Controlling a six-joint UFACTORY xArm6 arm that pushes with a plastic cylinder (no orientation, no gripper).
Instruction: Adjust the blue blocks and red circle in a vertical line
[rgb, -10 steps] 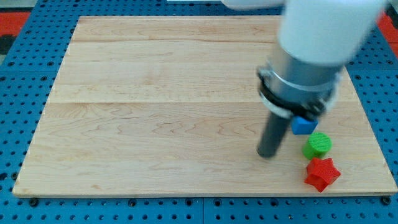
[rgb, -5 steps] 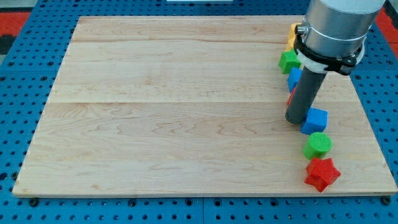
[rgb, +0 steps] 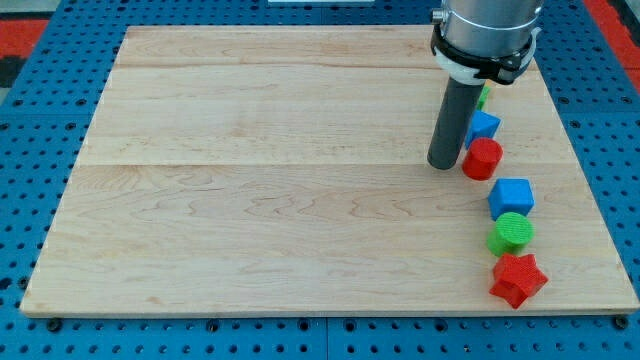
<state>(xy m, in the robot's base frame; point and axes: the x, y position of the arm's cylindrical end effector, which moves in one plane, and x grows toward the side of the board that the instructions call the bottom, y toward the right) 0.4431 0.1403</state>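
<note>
My tip (rgb: 442, 164) rests on the board just left of the red circle (rgb: 483, 158), close to it. A blue block (rgb: 485, 125) sits right above the red circle, partly behind the rod. A blue cube (rgb: 511, 197) lies below and slightly right of the red circle. The three form a rough column on the board's right side.
A green circle (rgb: 512, 233) and a red star (rgb: 518, 279) continue the column below the blue cube. A green block (rgb: 484, 96) peeks out behind the rod near the top. The wooden board (rgb: 250, 170) lies on a blue pegboard.
The rod has moved up and left, away from the blue cube. The red circle now shows fully beside my tip. The arm now hides the blocks near the top.
</note>
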